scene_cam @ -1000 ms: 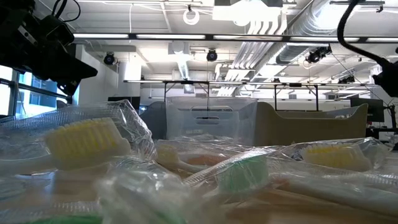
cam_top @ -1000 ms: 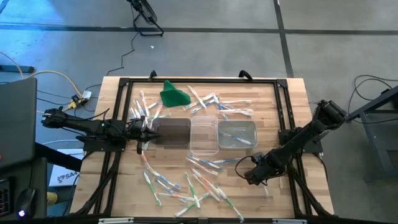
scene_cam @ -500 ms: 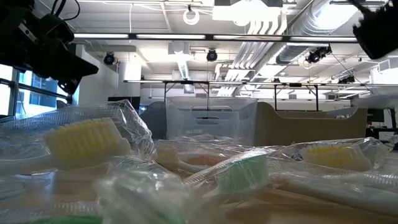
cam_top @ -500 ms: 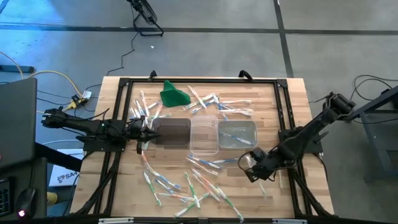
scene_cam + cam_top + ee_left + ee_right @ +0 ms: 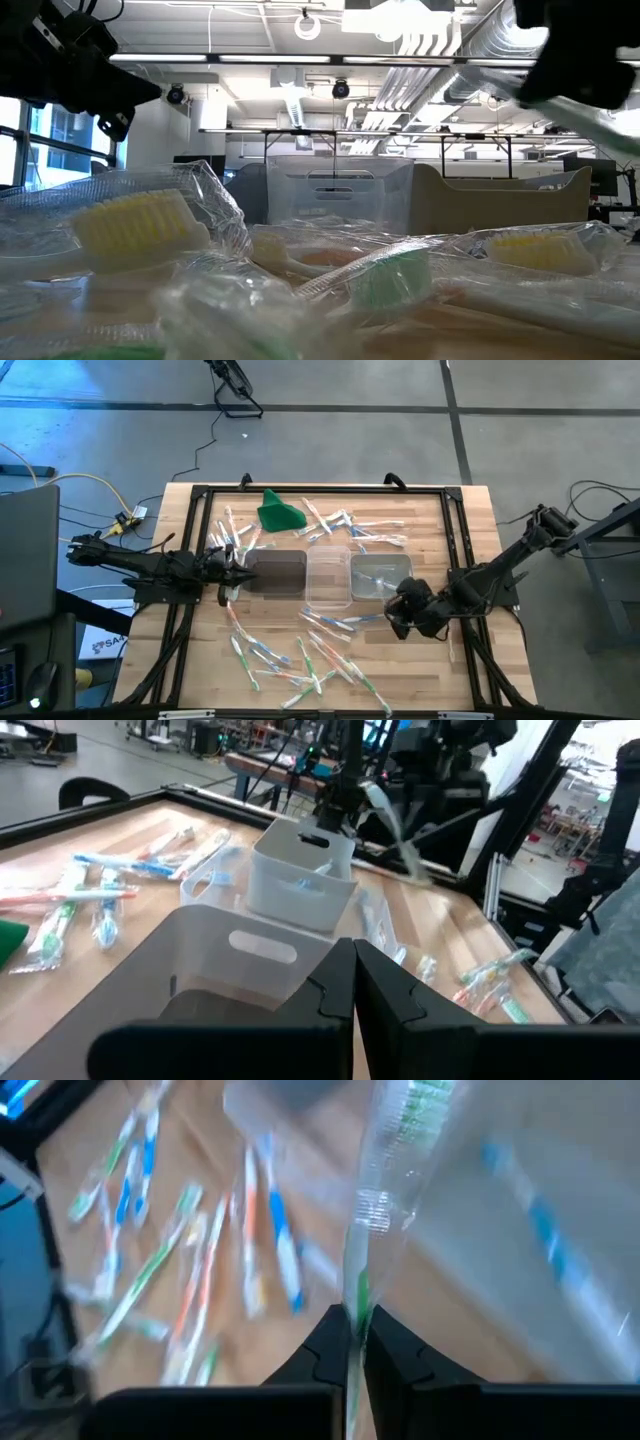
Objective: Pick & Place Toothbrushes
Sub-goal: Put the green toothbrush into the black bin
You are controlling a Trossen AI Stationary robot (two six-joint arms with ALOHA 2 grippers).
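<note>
Left arm is held up over the table's left side, its left gripper point(image 5: 232, 568) sitting just at the left end of the dark tub point(image 5: 277, 572). Fingers are pressed together, nothing between them; the left wrist view is showing the two dark fingers point(image 5: 335, 990) closed tip to tip above that tub's rim.

Toothbrushes are lying scattered in wrappers over the wooden table point(image 5: 470, 530): one cluster point(image 5: 232, 540) beside the left gripper, another point(image 5: 350, 525) along the far side near the green cloth lump point(image 5: 279, 513), a larger spread point(image 5: 300, 660) across the near side. In the low view, wrapped brush heads are filling the foreground, a yellow-bristled one point(image 5: 135, 225) at left and a green one point(image 5: 392, 277) in the middle.

Three tubs are standing in a row at the table's centre: the dark one, a clear middle tub point(image 5: 327, 575), then a right tub point(image 5: 382, 576) holding at least one blue-and-white brush.

Right arm is reaching in from the right edge, the right gripper point(image 5: 403, 608) hovering just off the near right corner of the right tub. Its fingers are pinched on a wrapped toothbrush point(image 5: 385, 1190) with green parts, the wrapper rising from between the fingertips in the right wrist view. The left wrist view is catching this same wrapped brush point(image 5: 392, 812) dangling above the far tub.
</note>
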